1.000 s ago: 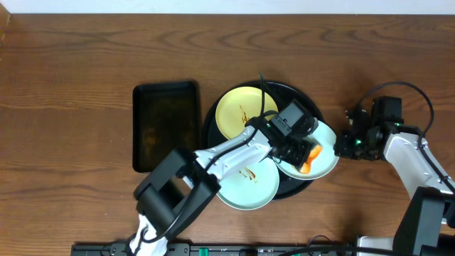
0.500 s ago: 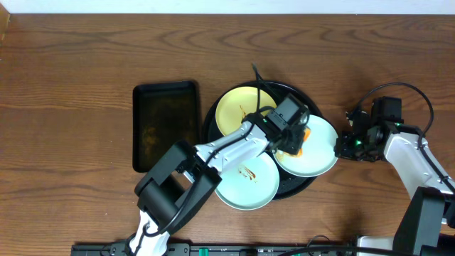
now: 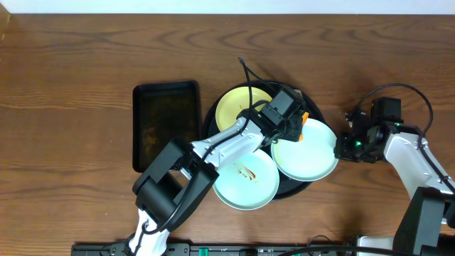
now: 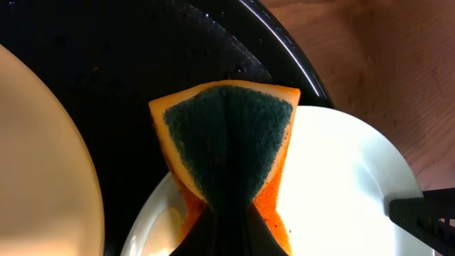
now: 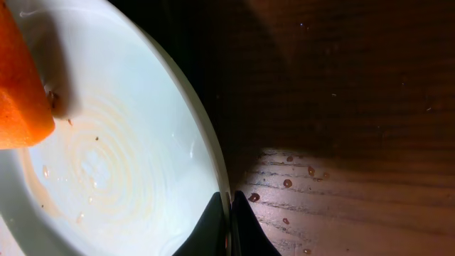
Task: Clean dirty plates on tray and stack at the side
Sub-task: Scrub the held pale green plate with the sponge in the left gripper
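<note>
The round black tray (image 3: pixel 313 108) holds all three plates. A pale yellow plate (image 3: pixel 233 107) lies at its far left, and a mint-white plate (image 3: pixel 246 178) with a brown smear lies at the front. The third plate (image 3: pixel 307 153) overhangs the tray's right side, tilted. My right gripper (image 3: pixel 340 146) is shut on that plate's right rim (image 5: pixel 213 163), one finger on each face. My left gripper (image 3: pixel 298 126) is shut on an orange sponge (image 4: pixel 226 142) with a dark green scouring face. The sponge rests at the far edge of this plate (image 4: pixel 341 192), partly over the tray floor (image 4: pixel 142 57).
A smaller black rectangular tray (image 3: pixel 166 124) lies left of the round one. The left arm crosses over the front plate, and its cable (image 3: pixel 249 75) loops above the yellow plate. Water droplets (image 5: pixel 284 183) dot the wooden table beside the held plate.
My left gripper has dragged the sponge from the middle of the right plate to its far edge, uncovering the plate's centre. The right gripper has kept its hold without moving.
</note>
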Tool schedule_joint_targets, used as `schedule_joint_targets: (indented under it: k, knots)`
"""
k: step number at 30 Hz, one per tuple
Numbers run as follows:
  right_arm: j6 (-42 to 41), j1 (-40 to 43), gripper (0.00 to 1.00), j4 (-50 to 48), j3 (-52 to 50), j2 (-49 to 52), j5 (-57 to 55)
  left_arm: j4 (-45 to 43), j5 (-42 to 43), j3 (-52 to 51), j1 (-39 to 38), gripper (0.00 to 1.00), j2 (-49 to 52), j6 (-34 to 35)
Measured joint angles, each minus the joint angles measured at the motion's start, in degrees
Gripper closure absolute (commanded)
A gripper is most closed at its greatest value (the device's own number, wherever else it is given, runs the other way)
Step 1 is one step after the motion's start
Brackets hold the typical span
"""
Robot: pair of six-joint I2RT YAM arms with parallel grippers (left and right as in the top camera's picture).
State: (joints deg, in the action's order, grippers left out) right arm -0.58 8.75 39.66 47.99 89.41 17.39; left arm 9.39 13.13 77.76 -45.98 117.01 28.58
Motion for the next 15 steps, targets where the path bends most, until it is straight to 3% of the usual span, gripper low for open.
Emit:
schedule_joint_targets:
  k: [6,11,15]
  knots:
    - [0.00,0.00,0.99,0.07,0.00,0.00,0.02,1.79,3.32,0.02,-2.71,0.92,0.63,-0.48]
    - [0.02,0.00,0.99,0.37,0.02,0.00,0.17,11.87,4.63,1.97,-5.42,0.92,0.57,-1.81]
    - [0.04,0.00,0.99,0.42,0.02,0.00,0.31,20.35,0.11,2.91,-6.23,0.93,-0.11,-4.22]
